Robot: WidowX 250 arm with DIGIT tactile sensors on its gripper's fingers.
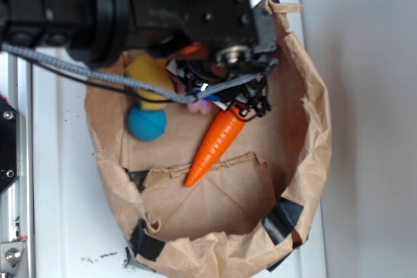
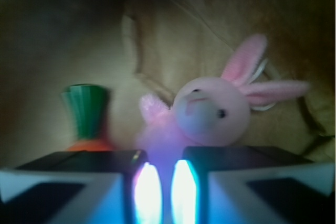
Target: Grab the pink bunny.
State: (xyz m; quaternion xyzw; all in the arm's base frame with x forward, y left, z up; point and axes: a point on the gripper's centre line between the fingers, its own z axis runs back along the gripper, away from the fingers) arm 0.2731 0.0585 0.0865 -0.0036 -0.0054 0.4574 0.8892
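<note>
Crumpled brown paper bag [image 1: 306, 135] on a white surface, upper rim hidden under the black arm [image 1: 130, 4]. Inside: orange carrot [image 1: 215, 144] lying slantwise, green top [image 2: 86, 109] blurred in the wrist view; blue yarn ball [image 1: 146, 124] touching a half-covered yellow block [image 1: 148, 76]. Pink bunny [image 2: 210, 111] on the bag floor just beyond the gripper [image 2: 160, 182], only a pink sliver [image 1: 202, 105] visible from outside; fingers nearly together, a thin gap left, body's lower edge blocked, grip impossible to tell.
</note>
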